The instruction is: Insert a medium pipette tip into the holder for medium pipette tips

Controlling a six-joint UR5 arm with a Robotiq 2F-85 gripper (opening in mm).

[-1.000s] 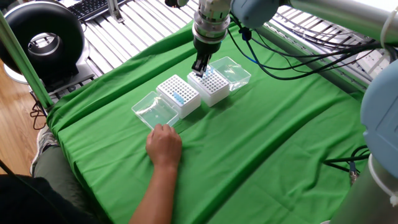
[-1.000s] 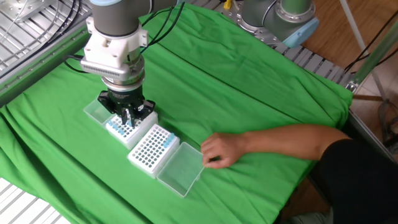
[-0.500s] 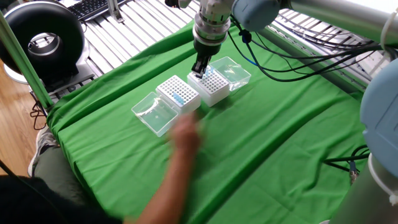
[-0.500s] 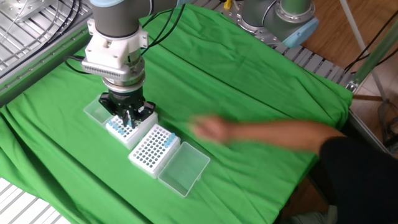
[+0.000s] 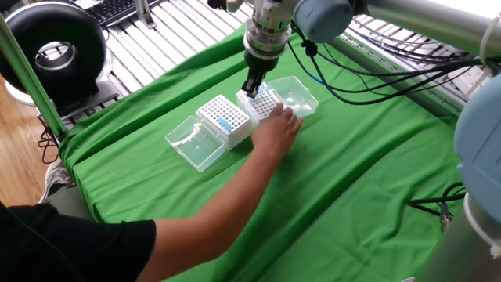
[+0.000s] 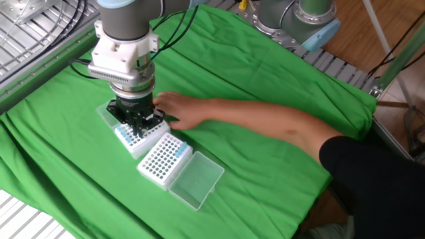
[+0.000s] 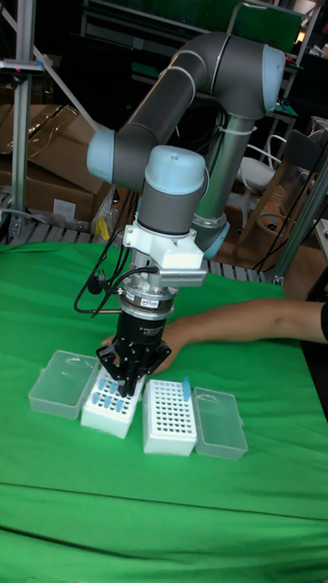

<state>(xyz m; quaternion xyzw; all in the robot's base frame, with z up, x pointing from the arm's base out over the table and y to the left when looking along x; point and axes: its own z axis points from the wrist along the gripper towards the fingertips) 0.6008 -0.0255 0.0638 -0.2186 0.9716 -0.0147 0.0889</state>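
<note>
Gripper (image 7: pixel 128 383) low over the left rack (image 7: pixel 111 405); your hand (image 5: pixel 278 125) now beside it.

Tall view and one fixed view give you the fingers head-on: drawn close together, tips among the blue tips, though whether they clamp one can't be told. The other fixed view hides that rack's near side behind your hand. Second rack (image 6: pixel 161 157) stands just beside, lid (image 6: pixel 196 179) open. Half a second ago your hand was blurred mid-cloth (image 6: pixel 279 60); now it's touching the rack by the gripper.

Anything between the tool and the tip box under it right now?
Nothing but blue tips visible directly beneath the tool; it hangs just above the tip box. A person's hand is at that box's side, right next to the tool.
</note>
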